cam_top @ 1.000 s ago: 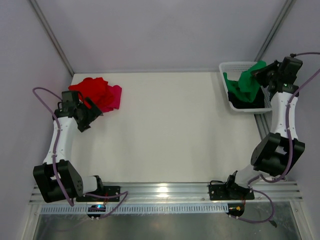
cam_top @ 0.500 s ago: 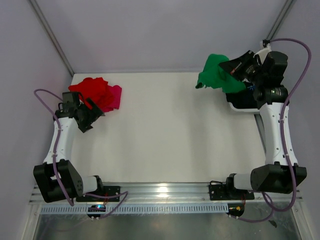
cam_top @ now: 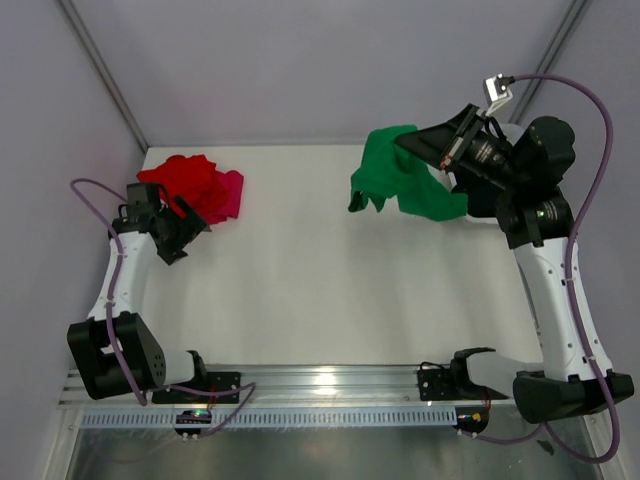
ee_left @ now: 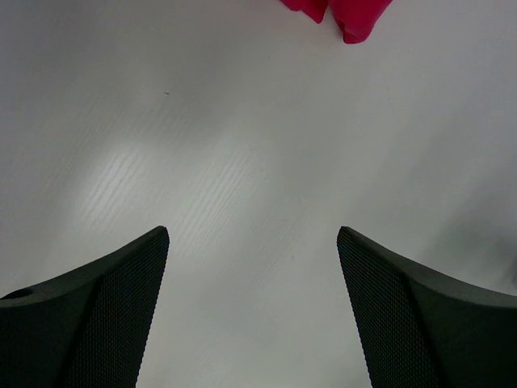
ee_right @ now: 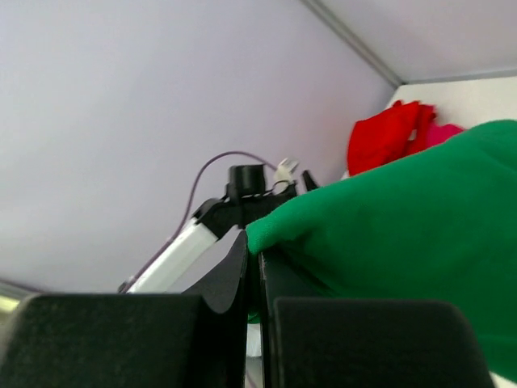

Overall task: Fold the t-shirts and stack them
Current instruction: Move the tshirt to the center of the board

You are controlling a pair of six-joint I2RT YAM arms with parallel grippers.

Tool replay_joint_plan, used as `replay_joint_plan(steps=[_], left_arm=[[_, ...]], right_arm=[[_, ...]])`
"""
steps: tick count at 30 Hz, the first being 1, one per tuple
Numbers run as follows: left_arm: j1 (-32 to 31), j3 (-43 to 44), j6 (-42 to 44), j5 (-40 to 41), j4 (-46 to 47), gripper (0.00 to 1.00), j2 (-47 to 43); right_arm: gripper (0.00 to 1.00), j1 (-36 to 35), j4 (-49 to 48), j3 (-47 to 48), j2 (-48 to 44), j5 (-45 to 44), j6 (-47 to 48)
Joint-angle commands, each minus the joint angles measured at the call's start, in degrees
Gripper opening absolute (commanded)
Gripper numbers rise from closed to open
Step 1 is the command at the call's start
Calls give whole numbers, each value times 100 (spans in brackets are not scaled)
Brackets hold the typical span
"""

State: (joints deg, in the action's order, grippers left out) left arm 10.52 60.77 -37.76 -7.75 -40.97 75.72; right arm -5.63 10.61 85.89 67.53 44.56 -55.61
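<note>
The bright green t-shirt (cam_top: 395, 182) hangs in the air over the back right of the table, pinched at one edge by my right gripper (cam_top: 407, 141). In the right wrist view the jaws (ee_right: 257, 252) are shut on the green cloth (ee_right: 420, 218). A red t-shirt (cam_top: 185, 178) and a magenta-pink t-shirt (cam_top: 231, 195) lie crumpled together at the back left. My left gripper (cam_top: 183, 233) hovers just in front of them, open and empty. Its wrist view shows the gripper (ee_left: 252, 236) over bare table, with a reddish-pink cloth edge (ee_left: 347, 14) at the top.
The white table (cam_top: 320, 280) spreads between the arms. The basket at the back right is almost wholly hidden behind my right arm. Pale walls close in on the left, back and right. A metal rail (cam_top: 330, 385) runs along the near edge.
My right arm has lifted the green t-shirt out of the basket and carried it up and to the left over the table. The left arm has stayed put.
</note>
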Motion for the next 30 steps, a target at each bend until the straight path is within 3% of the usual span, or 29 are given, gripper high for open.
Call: replay_joint_plan(steps=[1, 8, 12, 17, 20, 21, 25, 30], left_arm=[[-7, 180, -109, 36, 37, 87, -5], [-7, 304, -170, 89, -51, 87, -22], [-6, 277, -188, 98, -95, 87, -49], [-7, 268, -214, 107, -148, 87, -84], [-7, 260, -197, 151, -174, 87, -137], [-7, 242, -188, 168, -201, 87, -163], [-7, 198, -153, 230, -253, 87, -242], [-7, 84, -135, 248, -262, 87, -339]], right_arm=[[3, -359, -920, -11, -301, 527, -696], [3, -1176, -1123, -124, -415, 765, -1320], [3, -1564, -2129, -773, -608, 581, -1934], [3, -1757, -2415, -1811, -653, 387, -2086], [3, -1766, -1627, -2207, -548, 318, -1262], [3, -1766, -858, -2277, -522, 239, -919], [3, -1766, 983, -2681, -293, -937, 339], [3, -1766, 1531, -3323, -179, -2247, 823]])
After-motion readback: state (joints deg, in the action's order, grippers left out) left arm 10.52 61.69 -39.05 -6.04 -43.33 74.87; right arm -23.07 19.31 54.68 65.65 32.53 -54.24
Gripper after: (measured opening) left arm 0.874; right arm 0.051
